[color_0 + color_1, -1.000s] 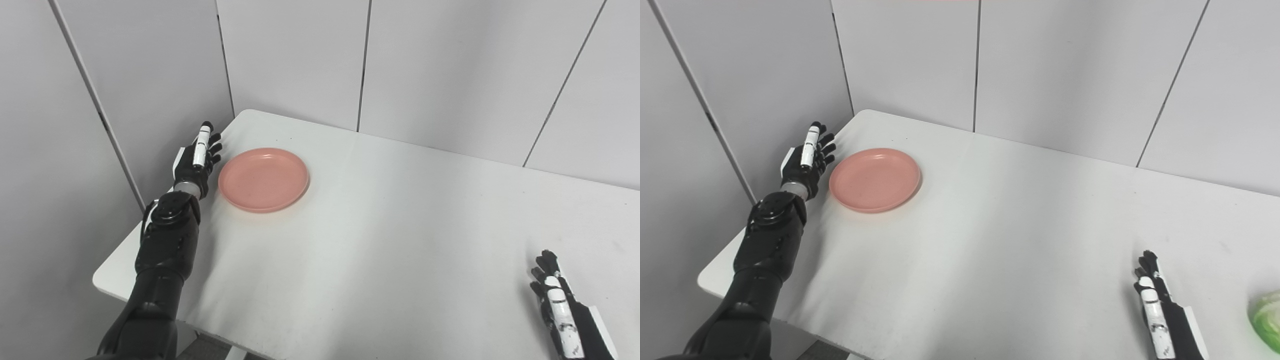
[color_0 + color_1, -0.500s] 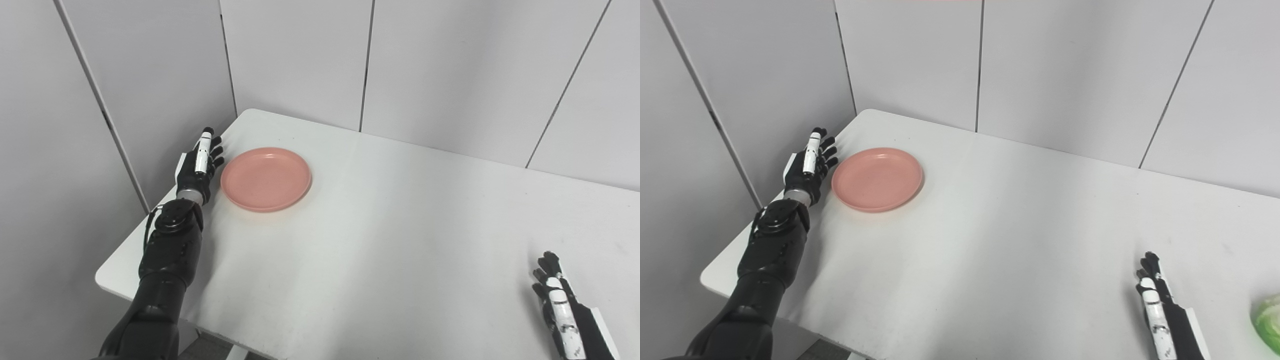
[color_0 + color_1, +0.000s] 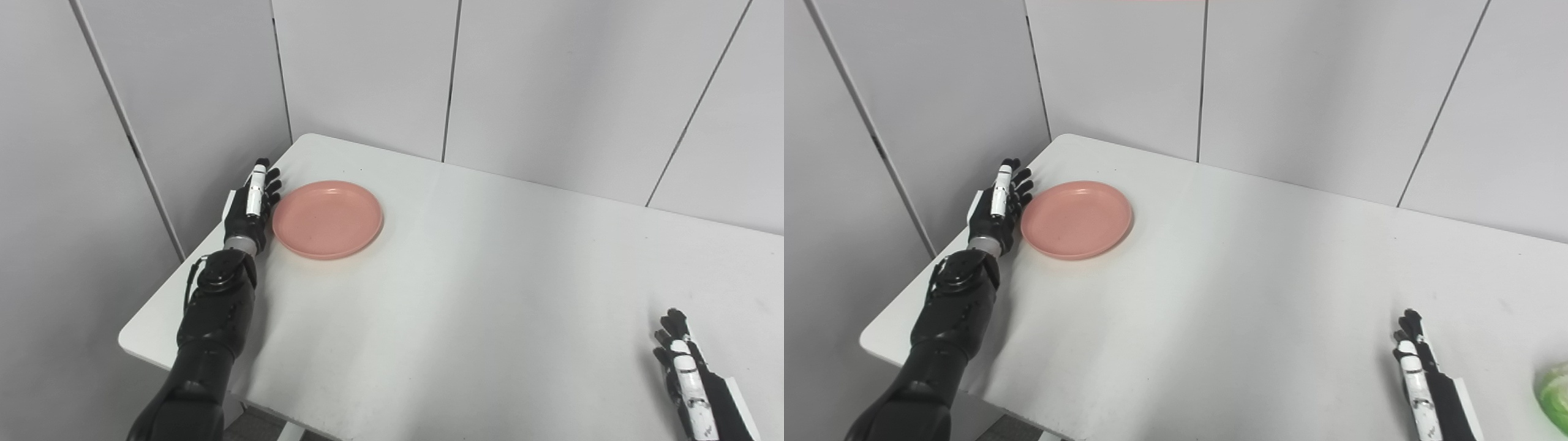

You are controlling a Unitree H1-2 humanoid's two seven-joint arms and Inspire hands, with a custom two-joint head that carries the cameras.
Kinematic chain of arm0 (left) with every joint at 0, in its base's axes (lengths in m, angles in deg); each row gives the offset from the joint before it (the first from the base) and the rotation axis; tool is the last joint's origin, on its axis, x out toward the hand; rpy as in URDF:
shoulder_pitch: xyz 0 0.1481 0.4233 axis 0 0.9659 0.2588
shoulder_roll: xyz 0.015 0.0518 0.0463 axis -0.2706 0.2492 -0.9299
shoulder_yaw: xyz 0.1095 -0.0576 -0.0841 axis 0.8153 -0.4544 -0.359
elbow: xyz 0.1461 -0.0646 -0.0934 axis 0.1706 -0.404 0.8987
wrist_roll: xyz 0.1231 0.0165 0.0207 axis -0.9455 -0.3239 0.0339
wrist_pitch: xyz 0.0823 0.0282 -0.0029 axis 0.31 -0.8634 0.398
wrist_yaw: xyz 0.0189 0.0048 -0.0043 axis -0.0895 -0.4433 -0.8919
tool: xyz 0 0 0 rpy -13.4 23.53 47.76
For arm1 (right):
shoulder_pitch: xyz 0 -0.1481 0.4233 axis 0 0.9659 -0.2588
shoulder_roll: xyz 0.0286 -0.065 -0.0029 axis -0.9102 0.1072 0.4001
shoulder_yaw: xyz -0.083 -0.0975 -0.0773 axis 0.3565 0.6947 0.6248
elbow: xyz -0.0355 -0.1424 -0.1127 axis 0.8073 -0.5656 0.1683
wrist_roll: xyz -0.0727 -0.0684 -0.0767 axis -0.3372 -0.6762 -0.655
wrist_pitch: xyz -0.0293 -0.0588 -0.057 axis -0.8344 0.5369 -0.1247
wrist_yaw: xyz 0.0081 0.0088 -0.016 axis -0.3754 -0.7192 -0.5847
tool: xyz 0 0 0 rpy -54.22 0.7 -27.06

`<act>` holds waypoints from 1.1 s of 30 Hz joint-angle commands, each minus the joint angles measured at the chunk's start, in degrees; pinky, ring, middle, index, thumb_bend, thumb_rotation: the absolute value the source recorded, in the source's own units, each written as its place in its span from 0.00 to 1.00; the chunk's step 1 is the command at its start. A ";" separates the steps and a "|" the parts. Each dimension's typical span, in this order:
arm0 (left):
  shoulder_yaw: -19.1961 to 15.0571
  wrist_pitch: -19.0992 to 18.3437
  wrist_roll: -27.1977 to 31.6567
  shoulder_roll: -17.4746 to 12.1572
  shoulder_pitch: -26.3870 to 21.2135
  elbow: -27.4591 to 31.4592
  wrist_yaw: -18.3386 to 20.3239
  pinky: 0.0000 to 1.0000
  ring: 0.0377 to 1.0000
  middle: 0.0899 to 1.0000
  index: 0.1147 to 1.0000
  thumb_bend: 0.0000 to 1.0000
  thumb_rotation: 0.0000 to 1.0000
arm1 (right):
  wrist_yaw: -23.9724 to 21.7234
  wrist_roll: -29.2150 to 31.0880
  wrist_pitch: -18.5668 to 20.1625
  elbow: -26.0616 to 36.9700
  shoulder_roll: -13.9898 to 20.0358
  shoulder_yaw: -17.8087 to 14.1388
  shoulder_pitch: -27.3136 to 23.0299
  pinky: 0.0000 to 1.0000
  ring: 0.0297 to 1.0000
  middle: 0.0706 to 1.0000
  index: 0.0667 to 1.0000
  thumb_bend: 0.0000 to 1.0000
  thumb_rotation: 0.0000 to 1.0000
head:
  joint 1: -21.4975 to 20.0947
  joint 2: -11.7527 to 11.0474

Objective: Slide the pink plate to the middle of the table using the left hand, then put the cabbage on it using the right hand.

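A round pink plate (image 3: 327, 218) lies near the far left corner of the white table (image 3: 490, 294). My left hand (image 3: 251, 205) is open, fingers straight, standing on edge against the plate's left rim; it also shows in the right eye view (image 3: 998, 208). My right hand (image 3: 1421, 380) is open and empty, resting at the table's near right. A green cabbage (image 3: 1552, 395) lies to the right of that hand, cut off by the picture's right edge and seen only in the right eye view.
Grey wall panels (image 3: 367, 73) close off the table's far side and left side, right behind my left hand. The table's near left corner (image 3: 131, 337) lies beside my left forearm.
My left hand has moved right, closing the gap to the plate's left rim. The plate has not clearly moved. The camera has shifted slightly. The right hand has stayed put.
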 commanded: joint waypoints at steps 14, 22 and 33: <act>2.30 -10.37 6.70 5.74 1.20 8.95 4.96 0.94 0.93 0.93 0.91 0.49 1.00 | 0.32 -1.23 1.43 1.54 -0.76 0.36 -0.30 1.00 1.00 1.00 1.00 0.11 1.00 | -2.92 1.67; 3.92 -16.47 9.52 9.06 2.01 13.40 6.98 0.92 0.92 0.92 0.91 0.48 1.00 | 0.83 -2.39 2.02 2.55 -1.69 1.04 0.08 1.00 1.00 1.00 1.00 0.14 1.00 | -6.24 2.83; 7.55 -19.96 10.44 12.93 1.06 15.09 8.43 0.98 0.96 0.96 0.95 0.45 1.00 | 1.68 -4.08 2.53 2.93 -2.75 2.11 0.23 1.00 0.99 0.99 0.99 0.17 1.00 | -12.70 4.87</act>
